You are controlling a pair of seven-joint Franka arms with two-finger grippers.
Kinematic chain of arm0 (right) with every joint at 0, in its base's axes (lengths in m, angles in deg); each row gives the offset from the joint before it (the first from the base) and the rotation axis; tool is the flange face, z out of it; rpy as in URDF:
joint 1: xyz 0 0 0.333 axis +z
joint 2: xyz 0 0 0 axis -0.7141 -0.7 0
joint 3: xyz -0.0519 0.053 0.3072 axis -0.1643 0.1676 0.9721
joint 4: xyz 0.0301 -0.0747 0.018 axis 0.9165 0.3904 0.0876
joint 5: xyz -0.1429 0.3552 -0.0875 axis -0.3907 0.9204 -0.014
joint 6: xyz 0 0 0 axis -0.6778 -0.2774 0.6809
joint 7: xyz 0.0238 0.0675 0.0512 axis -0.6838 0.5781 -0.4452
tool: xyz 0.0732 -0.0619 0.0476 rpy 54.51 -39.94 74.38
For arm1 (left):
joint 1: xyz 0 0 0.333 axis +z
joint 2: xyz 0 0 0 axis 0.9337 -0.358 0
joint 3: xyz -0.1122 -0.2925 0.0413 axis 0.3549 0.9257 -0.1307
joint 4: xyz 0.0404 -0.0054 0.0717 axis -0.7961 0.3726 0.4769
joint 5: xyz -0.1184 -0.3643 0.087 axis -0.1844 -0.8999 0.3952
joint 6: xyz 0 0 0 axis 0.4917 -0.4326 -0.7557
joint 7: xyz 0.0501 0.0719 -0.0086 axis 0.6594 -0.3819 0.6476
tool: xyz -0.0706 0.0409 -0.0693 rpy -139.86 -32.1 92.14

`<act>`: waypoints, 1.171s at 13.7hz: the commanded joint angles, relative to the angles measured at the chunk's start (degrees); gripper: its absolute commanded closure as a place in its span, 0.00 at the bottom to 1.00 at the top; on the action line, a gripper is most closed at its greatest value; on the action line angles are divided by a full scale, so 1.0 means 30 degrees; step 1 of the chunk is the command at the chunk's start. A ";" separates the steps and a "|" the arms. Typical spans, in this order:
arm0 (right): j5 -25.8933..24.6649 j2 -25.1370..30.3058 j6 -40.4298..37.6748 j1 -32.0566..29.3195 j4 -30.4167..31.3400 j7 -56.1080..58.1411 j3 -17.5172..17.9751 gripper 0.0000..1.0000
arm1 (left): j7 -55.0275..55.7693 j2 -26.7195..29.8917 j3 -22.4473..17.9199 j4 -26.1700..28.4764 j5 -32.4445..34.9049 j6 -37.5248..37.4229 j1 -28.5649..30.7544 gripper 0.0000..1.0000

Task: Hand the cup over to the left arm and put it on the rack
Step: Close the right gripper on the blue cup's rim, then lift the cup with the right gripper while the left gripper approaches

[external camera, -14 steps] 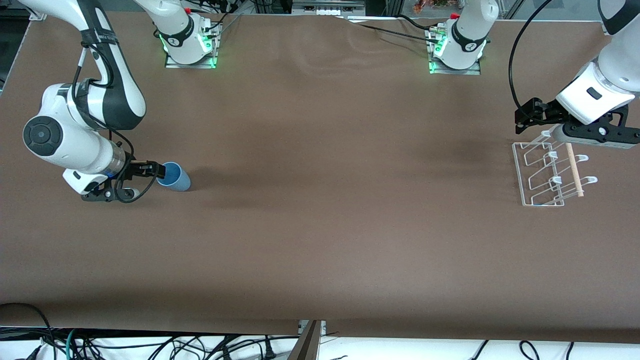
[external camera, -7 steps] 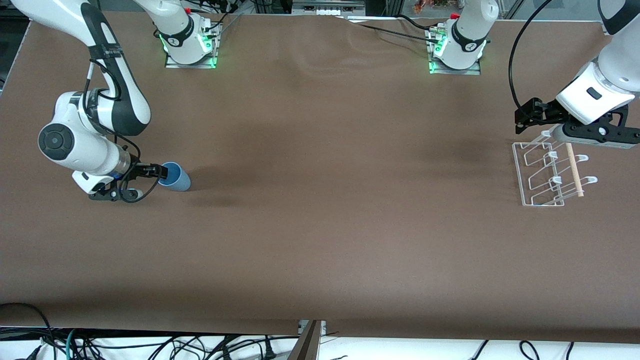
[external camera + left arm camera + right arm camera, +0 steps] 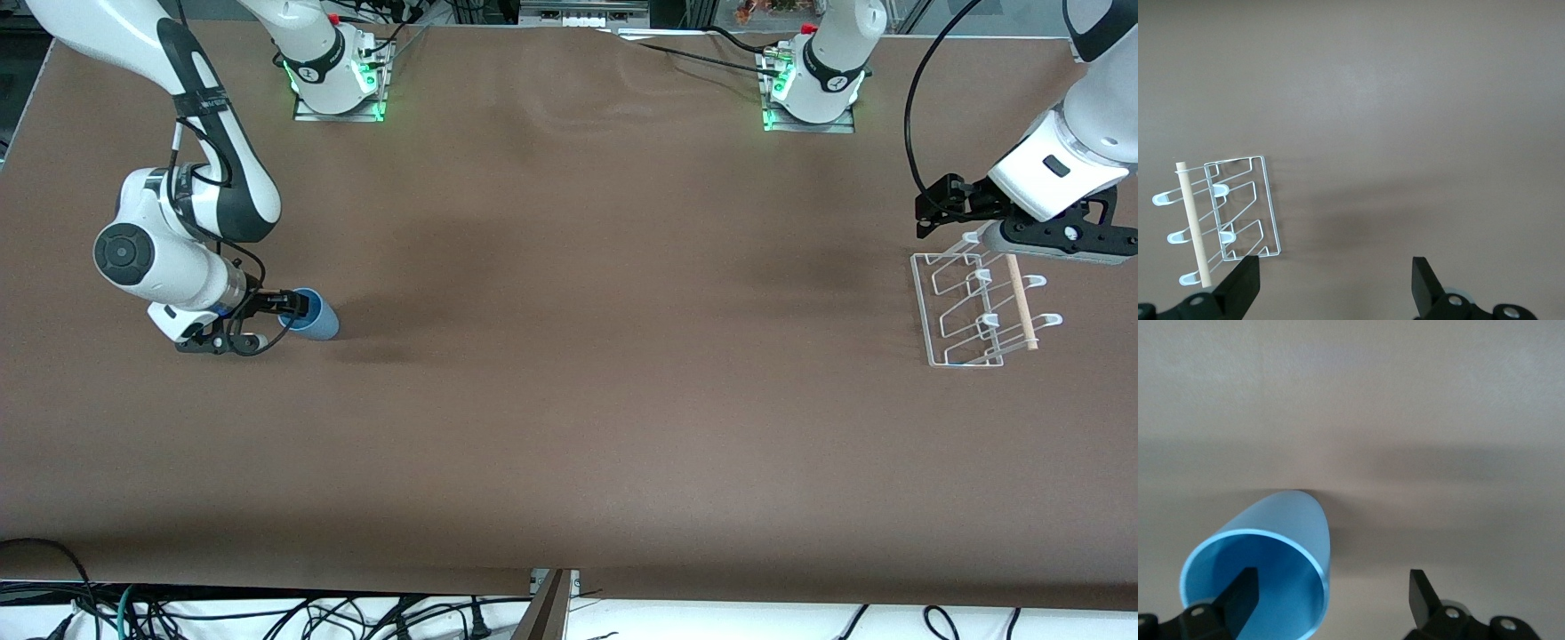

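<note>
The light-blue cup (image 3: 318, 320) stands upright on the brown table near the right arm's end, with its mouth toward my right gripper (image 3: 298, 308). That gripper is open and low at the table. In the right wrist view one finger (image 3: 1243, 590) is inside the mouth of the cup (image 3: 1288, 520) and the other finger stands outside, beside its wall. My left gripper (image 3: 930, 213) is open and empty, and waits over the table just past the white wire rack (image 3: 969, 311). The left wrist view shows the rack (image 3: 1245, 207) with its wooden dowel (image 3: 1193, 223).
Both arm bases (image 3: 336, 76) (image 3: 813, 84) stand with green lights along the table's far edge. A black cable (image 3: 916, 107) loops above the left gripper. Loose cables (image 3: 267, 613) lie below the table's near edge.
My right arm has moved toward the cup, and one finger has slid into its mouth. The cup has stayed in place. The left arm has not moved.
</note>
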 commanded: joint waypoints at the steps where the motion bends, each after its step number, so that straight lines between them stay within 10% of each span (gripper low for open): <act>1: 0.0032 0.0048 0.0370 0.0093 0.0319 -0.0244 0.0026 0.23 | 0.0082 0.0116 -0.0017 -0.0020 -0.0347 0.0000 -0.0051 0.00; 3: 0.0003 0.0048 0.0223 0.0355 0.0260 -0.0156 0.0026 0.78 | 0.0024 0.0116 -0.0017 -0.0020 -0.0347 -0.0059 -0.0051 0.00; 5: 0.0003 -0.0127 0.0223 0.0530 0.0202 -0.0243 0.0026 0.95 | 0.0024 0.0116 -0.0047 -0.0020 -0.0347 -0.0059 -0.0051 0.00; 13: 0.1788 -0.0890 -0.0474 0.0591 -0.2514 0.0049 0.0550 1.00 | -0.0005 0.0057 0.0684 -0.0049 -0.0025 -0.0117 -0.0080 0.00; 16: 0.6135 -0.1443 -0.3577 0.0852 -0.6318 -0.0213 0.1665 1.00 | -0.0093 -0.0146 0.0628 -0.0049 -0.0228 -0.0118 0.0036 0.00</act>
